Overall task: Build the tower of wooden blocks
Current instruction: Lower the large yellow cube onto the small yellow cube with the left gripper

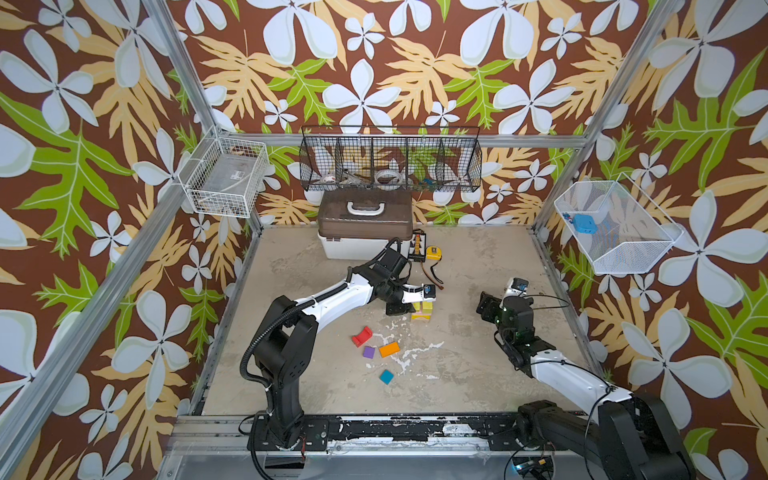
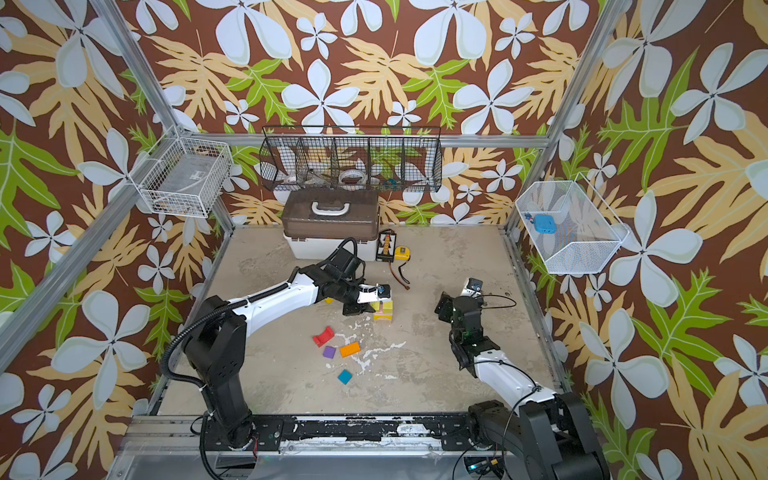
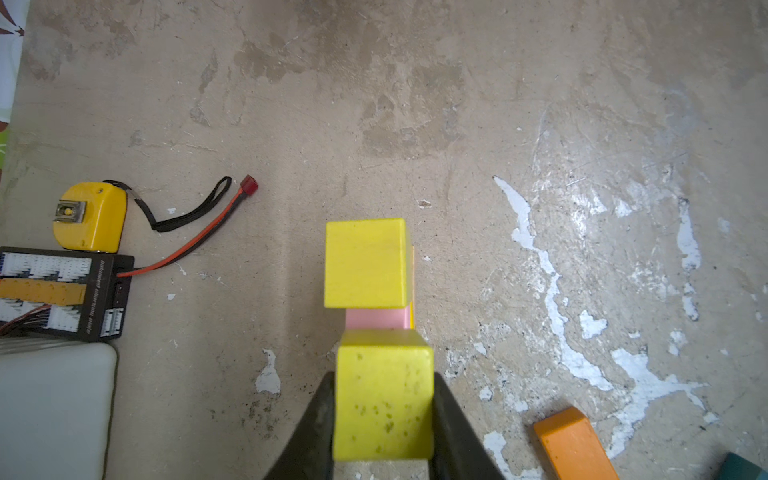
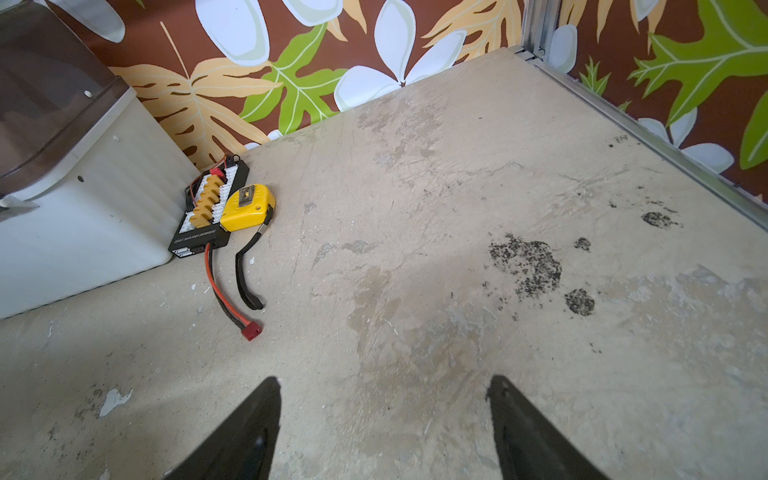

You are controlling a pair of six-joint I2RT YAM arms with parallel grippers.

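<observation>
Reference: white plastic box with a brown translucent lid (image 1: 361,224), at the back of the table.

Loose wood blocks, all in front of the box and well apart from it, left to right in a top view:
- red arch block (image 1: 362,336), lying on its side
- small purple cube (image 1: 368,352), just beside the arch
- teal square block (image 1: 386,376), farthest from the box, on its own
- flat orange rectangular block (image 1: 389,349), just beside the purple cube

Left gripper (image 3: 383,376): your jaws are pinched onto a yellow wooden cube (image 3: 382,407), one finger on each side face. The cube sits square between them.

Tower so far (image 1: 424,309): in front of the box's right end, nearer the box than the loose blocks. In the left wrist view it shows a second yellow cube (image 3: 365,264) on a pink block (image 3: 374,319). The held cube overlaps the bare part of the pink block, right next to the stacked yellow cube. You cannot tell whether it touches either.

Right gripper (image 4: 384,399): jaws wide apart, nothing between them, over bare table. It is to the right of the box and the tower, well apart from both.
</observation>
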